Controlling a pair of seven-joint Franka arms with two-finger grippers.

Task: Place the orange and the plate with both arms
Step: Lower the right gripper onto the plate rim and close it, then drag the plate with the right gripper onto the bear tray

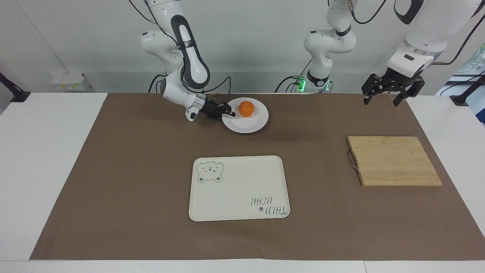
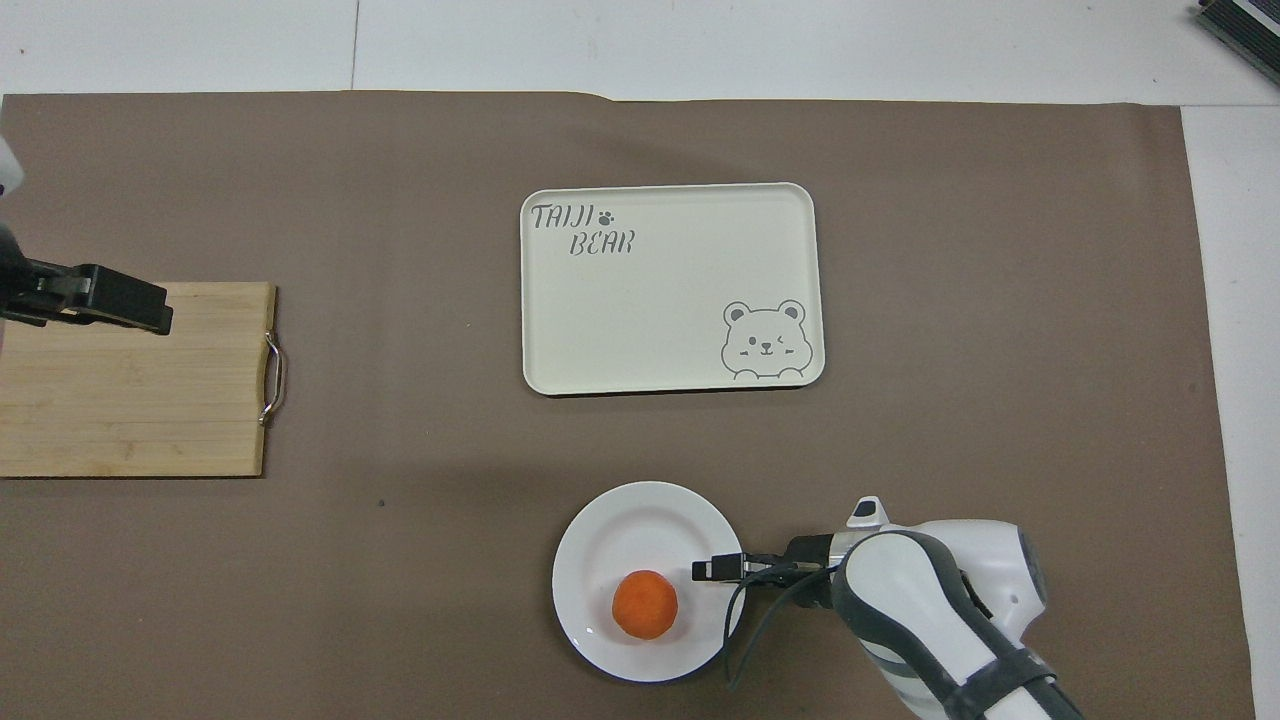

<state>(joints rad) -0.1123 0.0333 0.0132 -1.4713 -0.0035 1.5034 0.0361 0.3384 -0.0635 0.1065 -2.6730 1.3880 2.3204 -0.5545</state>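
Facing view — the white plate (image 1: 245, 120) sits on the brown mat (image 1: 132, 170) near the robots' edge of the worktop (image 1: 45, 151), with the orange (image 1: 246, 109) resting on it. The right hand (image 1: 226, 112) is low at the plate's rim on the right arm's side, apart from the orange; whether its fingers pinch the rim or stand open I cannot tell. The left hand (image 1: 385, 99) hangs in the air above the left arm's end of the mat, fingers apart, holding nothing — that arm waits. A cream tray (image 1: 238, 188) with a bear drawing lies farther from the robots than the plate. A wooden cutting board (image 1: 394, 161) lies toward the left arm's end.

Overhead view — the orange (image 2: 645, 604) lies on the half of the plate (image 2: 630, 520) nearer the robots. The right hand (image 2: 715, 569) reaches just over the rim, beside the orange, not touching it. The left hand (image 2: 120, 305) covers a corner of the cutting board (image 2: 130, 400). The tray (image 2: 670, 290) holds nothing.
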